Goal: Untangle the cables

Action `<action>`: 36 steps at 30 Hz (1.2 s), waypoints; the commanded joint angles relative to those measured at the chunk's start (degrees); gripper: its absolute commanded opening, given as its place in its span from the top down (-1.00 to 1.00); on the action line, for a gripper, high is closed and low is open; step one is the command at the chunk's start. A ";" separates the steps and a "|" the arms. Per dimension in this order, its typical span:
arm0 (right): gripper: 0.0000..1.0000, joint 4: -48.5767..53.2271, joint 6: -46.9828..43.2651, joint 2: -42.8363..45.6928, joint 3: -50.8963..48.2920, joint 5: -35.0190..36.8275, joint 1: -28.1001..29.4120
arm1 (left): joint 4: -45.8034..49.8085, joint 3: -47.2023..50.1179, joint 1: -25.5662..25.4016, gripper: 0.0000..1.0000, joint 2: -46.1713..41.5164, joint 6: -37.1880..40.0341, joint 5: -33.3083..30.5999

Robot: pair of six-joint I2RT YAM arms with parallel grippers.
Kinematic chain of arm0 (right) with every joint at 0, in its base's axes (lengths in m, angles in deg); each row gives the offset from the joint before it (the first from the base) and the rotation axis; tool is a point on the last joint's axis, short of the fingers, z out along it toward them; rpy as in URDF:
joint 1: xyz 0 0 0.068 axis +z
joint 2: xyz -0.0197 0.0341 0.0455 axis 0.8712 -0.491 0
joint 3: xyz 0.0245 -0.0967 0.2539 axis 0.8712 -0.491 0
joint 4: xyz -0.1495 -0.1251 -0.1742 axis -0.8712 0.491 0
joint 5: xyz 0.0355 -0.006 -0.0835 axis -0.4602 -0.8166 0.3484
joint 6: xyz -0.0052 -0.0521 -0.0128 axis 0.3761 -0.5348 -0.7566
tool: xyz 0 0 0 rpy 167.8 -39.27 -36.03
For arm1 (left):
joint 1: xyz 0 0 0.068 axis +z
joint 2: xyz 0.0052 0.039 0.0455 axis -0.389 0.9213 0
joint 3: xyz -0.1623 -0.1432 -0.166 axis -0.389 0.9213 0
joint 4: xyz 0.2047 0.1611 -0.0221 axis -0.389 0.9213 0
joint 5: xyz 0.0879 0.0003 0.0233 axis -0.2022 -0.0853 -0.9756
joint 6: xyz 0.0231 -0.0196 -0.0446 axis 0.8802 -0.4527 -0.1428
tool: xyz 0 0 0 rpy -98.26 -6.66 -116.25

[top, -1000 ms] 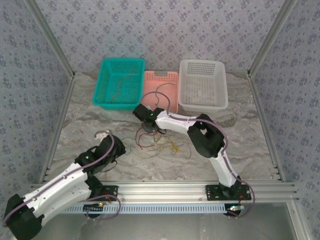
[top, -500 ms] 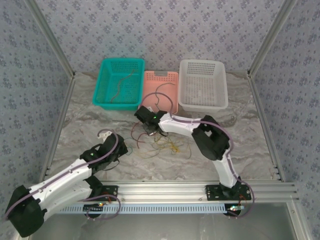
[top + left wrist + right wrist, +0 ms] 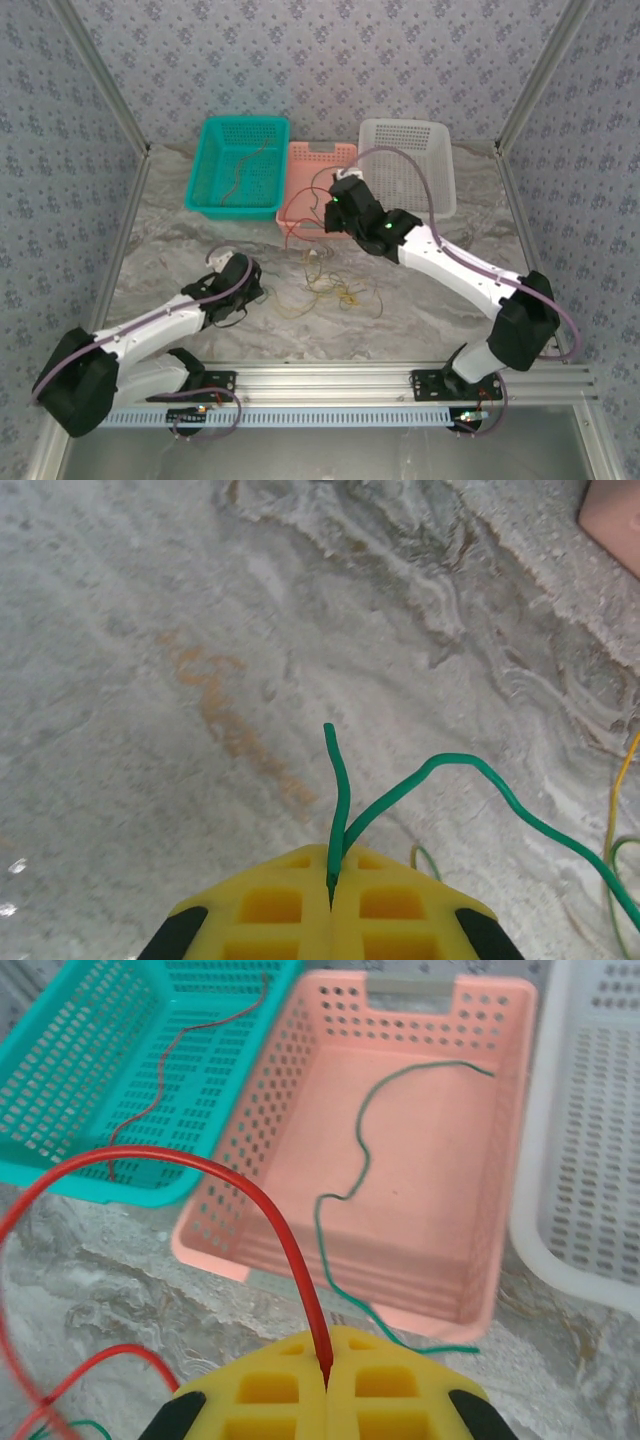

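Red cable (image 3: 140, 1152) is pinched in the right gripper (image 3: 328, 1360), pads closed on it. It leaves the pads toward 12, then arcs over to 9 and off frame. Green cable (image 3: 450, 761) is clamped in the closed left gripper (image 3: 331, 865): short tail points to 12, long run curves off to 4. The top view gives what the wrist views miss: a loose pile of cables (image 3: 335, 287) mid-table (image 3: 180, 240) between the two arms, long axis roughly 9 to 3. Right wrist view gives basket contents: red cable (image 3: 165, 1080) lying 1-to-7 in the teal basket (image 3: 60, 1060), second green cable (image 3: 365, 1130) in the pink basket (image 3: 440, 1020), its near end trailing over the near rim. White basket (image 3: 590, 1110) is at 3.
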 commanded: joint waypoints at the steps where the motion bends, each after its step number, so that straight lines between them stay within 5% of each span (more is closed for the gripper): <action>1: 1.00 -2.70 5.70 3.96 -3.23 -3.30 -1.77 | -1.77 -4.07 0.73 0.53 1.29 3.33 0.79; 3: 1.00 -2.81 7.03 5.90 -6.13 -4.75 -2.89 | -1.75 -5.23 0.81 -0.18 -1.05 4.39 1.19; 6: 1.00 -2.08 7.53 8.56 -7.96 -5.33 -3.42 | -0.67 -8.03 0.79 -0.42 -6.15 7.13 2.68; 17: 1.00 -0.23 8.30 13.83 -10.36 -8.36 -3.97 | 0.01 -21.44 0.48 -0.19 -4.40 13.65 21.18; 30: 1.00 3.89 9.21 14.55 -8.53 -15.80 -4.32 | -4.60 -25.10 -3.37 -0.12 4.63 21.65 22.58; 36: 1.00 4.46 9.21 14.58 -8.69 -16.98 -3.65 | -3.77 -27.57 -3.31 0.06 8.72 23.82 20.05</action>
